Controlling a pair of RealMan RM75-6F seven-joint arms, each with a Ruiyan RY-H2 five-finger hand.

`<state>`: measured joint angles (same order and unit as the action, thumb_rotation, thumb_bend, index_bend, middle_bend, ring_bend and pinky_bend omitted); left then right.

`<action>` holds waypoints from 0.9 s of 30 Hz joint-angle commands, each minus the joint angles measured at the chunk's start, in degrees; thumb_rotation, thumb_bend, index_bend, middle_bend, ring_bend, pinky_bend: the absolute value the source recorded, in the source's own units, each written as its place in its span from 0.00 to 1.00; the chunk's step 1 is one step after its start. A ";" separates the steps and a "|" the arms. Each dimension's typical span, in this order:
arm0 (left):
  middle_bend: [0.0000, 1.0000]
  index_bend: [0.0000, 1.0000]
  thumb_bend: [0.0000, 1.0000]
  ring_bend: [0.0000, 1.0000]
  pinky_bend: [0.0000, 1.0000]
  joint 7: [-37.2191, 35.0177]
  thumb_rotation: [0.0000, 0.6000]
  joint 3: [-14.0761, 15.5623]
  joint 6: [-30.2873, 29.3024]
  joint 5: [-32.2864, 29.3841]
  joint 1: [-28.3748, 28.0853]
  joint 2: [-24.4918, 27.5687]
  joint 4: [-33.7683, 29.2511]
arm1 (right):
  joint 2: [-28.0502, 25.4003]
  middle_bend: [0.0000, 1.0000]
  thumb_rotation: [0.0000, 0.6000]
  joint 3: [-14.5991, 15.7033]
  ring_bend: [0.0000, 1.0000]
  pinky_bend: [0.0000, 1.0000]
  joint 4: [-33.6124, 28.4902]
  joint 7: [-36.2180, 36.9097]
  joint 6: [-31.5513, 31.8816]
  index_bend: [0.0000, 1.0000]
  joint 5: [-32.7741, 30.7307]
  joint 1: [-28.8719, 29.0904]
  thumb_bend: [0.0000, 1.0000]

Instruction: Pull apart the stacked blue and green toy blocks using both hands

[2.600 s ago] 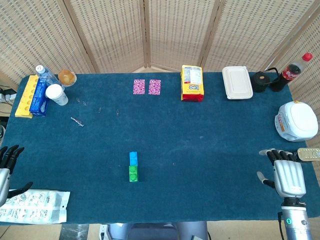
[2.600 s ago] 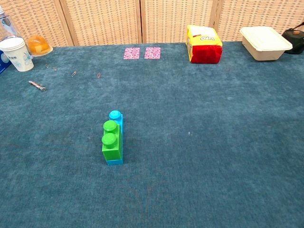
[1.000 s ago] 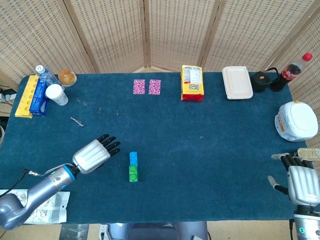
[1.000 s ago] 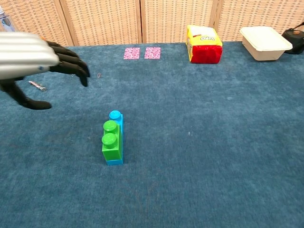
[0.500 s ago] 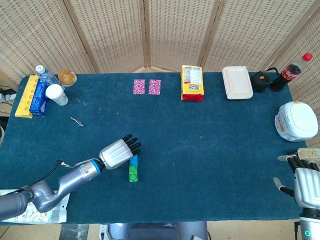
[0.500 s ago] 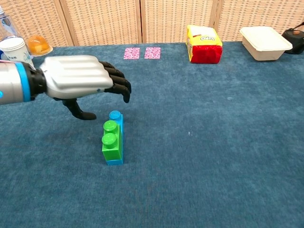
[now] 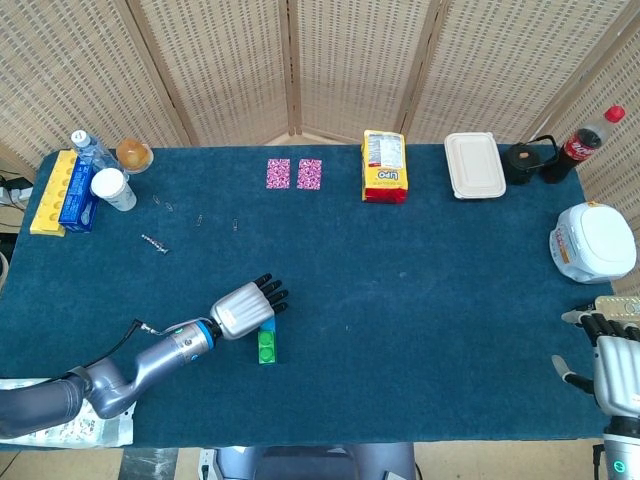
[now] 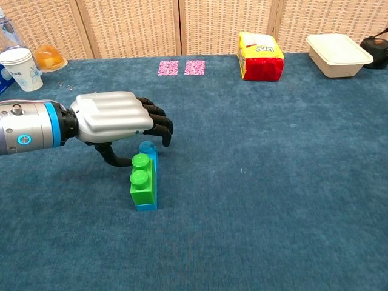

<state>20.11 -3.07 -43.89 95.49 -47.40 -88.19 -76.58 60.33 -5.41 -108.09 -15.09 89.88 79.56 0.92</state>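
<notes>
While hovering spread and empty over the far end of the blue block (image 8: 151, 159), left hand (image 8: 115, 120) should close around that end only, clear of the green block (image 8: 142, 183). Right hand (image 7: 618, 360), loosely open and empty at near right, needed opposite. Blue-carpeted table (image 8: 273, 182), wicker screen (image 7: 340, 60) behind.

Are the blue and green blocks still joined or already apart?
Joined: the green block sits pressed against the blue block, left hand hovering above.
</notes>
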 commanded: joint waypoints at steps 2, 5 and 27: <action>0.22 0.40 0.32 0.17 0.19 -1.47 1.00 0.54 -1.29 0.19 -0.29 -1.65 1.82 | -0.07 0.36 1.00 0.02 0.40 0.27 -0.15 -0.05 -0.10 0.35 -0.11 -0.06 0.26; 0.23 0.41 0.32 0.17 0.19 -2.18 1.00 0.88 -2.15 0.54 -0.61 -2.86 3.19 | -0.19 0.36 1.00 -0.04 0.40 0.27 -0.29 -0.08 0.00 0.35 -0.22 -0.18 0.26; 0.44 0.66 0.31 0.29 0.30 -4.49 1.00 3.86 -3.56 1.04 -2.15 -5.63 6.81 | -0.90 0.36 1.00 -0.47 0.40 0.27 -0.68 0.75 0.64 0.35 -0.71 -0.92 0.26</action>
<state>15.68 0.72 -47.48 96.48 -49.47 -93.80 -69.83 59.44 -5.87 -108.74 -14.35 90.51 78.83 0.01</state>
